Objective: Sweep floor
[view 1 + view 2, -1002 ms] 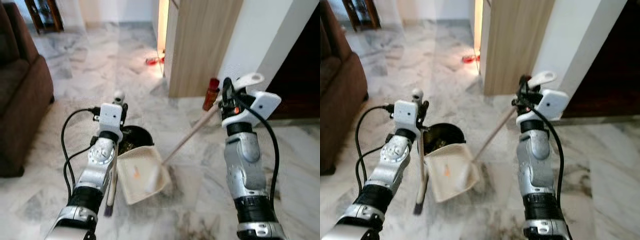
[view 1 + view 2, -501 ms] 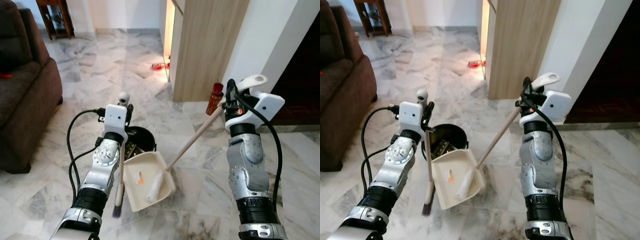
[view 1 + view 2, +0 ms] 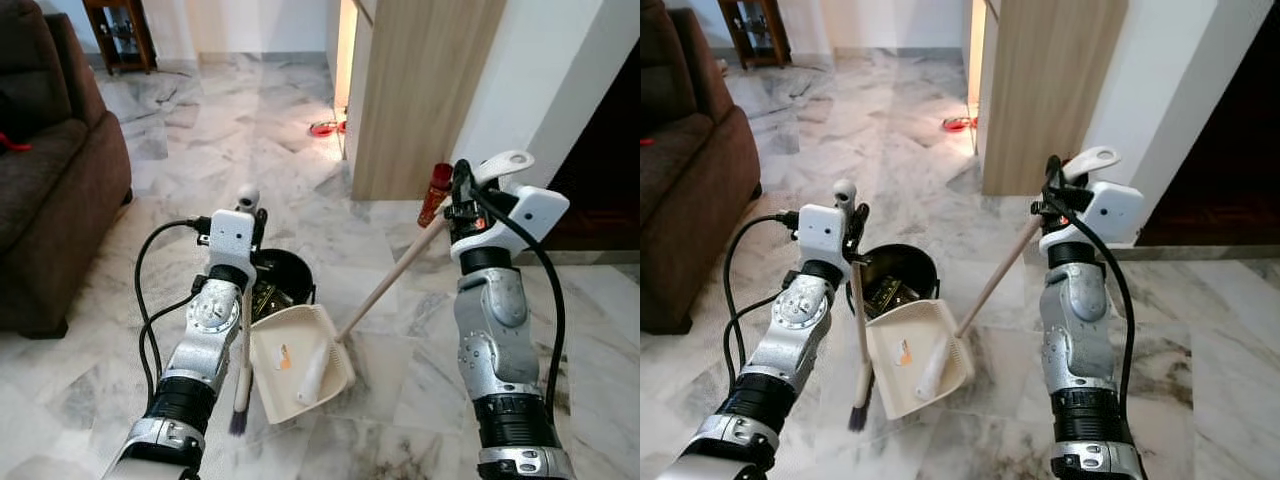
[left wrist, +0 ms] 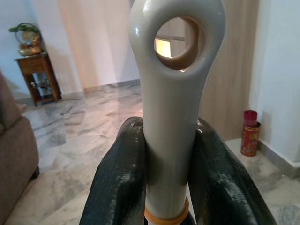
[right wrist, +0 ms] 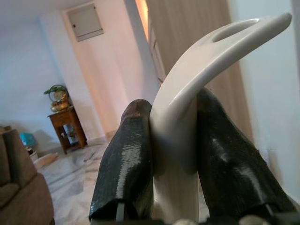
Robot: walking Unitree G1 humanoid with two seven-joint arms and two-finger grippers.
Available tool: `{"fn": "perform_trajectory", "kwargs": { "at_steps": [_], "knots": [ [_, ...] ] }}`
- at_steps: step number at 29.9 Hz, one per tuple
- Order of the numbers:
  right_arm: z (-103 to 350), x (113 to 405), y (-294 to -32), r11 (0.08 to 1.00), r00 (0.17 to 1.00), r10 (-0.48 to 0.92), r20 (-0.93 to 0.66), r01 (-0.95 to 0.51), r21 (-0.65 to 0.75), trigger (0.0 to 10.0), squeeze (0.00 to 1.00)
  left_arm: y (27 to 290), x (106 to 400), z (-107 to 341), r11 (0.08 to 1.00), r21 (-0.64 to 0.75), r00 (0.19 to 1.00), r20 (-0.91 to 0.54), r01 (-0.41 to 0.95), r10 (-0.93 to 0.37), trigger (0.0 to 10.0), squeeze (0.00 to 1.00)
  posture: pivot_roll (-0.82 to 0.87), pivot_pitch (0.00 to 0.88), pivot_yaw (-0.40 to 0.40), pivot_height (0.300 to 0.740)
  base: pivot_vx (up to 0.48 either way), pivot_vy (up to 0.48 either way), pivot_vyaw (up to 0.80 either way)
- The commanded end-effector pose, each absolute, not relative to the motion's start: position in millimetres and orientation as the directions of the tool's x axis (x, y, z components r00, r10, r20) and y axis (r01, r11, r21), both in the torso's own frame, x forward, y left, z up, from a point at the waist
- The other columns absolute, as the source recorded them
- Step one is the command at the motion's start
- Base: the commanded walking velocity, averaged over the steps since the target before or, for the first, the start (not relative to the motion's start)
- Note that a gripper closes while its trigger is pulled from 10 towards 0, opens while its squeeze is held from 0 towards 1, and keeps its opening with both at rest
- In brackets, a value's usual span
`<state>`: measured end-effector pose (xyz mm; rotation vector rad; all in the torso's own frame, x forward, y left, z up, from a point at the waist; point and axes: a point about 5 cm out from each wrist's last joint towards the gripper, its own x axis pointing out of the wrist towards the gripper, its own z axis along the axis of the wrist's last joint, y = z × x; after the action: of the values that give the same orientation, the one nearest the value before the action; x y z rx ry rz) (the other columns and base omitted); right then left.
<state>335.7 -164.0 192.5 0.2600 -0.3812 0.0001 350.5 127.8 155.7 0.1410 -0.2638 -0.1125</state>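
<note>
My left gripper (image 3: 248, 218) is shut on the pale handle of a small brush (image 3: 243, 340), whose dark bristles (image 3: 238, 420) hang just above the floor. In the left wrist view the fingers (image 4: 119, 173) squeeze the handle below its hanging hole. My right gripper (image 3: 461, 197) is shut on the curved grip of a long wooden stick (image 3: 385, 290) that runs down to a cream dustpan (image 3: 282, 385). The pan rests on the floor against a black bin (image 3: 283, 272). A white cylindrical piece (image 3: 312, 366) and an orange scrap (image 3: 284, 363) lie in the pan.
A brown sofa (image 3: 50, 200) stands on the left. A wooden cabinet (image 3: 420, 90) and a white wall rise ahead on the right, with a red can (image 3: 433, 192) at their foot. A red object (image 3: 325, 128) lies further off on the marble floor. A dark doorway (image 3: 600, 170) is at the far right.
The whole view has shifted and sharpened as the camera moved. Both grippers keep their grips, and the brush and dustpan stay by the bin.
</note>
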Motion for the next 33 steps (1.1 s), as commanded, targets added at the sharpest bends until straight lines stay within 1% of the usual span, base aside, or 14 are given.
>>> {"fn": "perform_trajectory", "kwargs": {
  "at_steps": [1,15,25,31,33],
  "knots": [
    [203.7,335.6,-159.7,0.96,0.913,-0.041,0.406,-0.077,0.268,10.0,0.0,130.7,352.2,168.0,0.984,0.162,0.949,0.293,0.074,-0.12,10.0,0.0,0.12,0.049,-0.028,0.74,0.0,0.337,0.0],
    [204.7,336.4,-161.3,0.96,0.913,-0.043,0.406,-0.074,0.268,10.0,0.0,133.6,353.3,168.2,0.985,0.163,0.952,0.287,0.058,-0.103,10.0,0.0,0.12,0.055,-0.029,0.74,0.0,0.359,0.0],
    [204.7,336.4,-161.9,0.96,0.913,-0.045,0.405,-0.072,0.27,10.0,0.0,136.0,353.6,168.8,0.986,0.158,0.954,0.286,0.044,-0.089,10.0,0.0,0.12,0.064,-0.028,0.74,0.0,0.0,0.0],
    [203.0,335.6,-161.3,0.959,0.915,-0.043,0.401,-0.074,0.272,10.0,0.0,136.6,353.0,169.1,0.987,0.158,0.954,0.288,0.038,-0.083,10.0,0.0,0.12,0.056,-0.03,0.74,0.0,0.331,0.0],
    [202.9,335.7,-160.4,0.959,0.915,-0.041,0.401,-0.076,0.272,10.0,0.0,137.0,353.0,169.6,0.987,0.158,0.953,0.29,0.037,-0.083,10.0,0.0,0.12,0.051,-0.03,0.74,0.0,0.0,0.0]
  ]
}}
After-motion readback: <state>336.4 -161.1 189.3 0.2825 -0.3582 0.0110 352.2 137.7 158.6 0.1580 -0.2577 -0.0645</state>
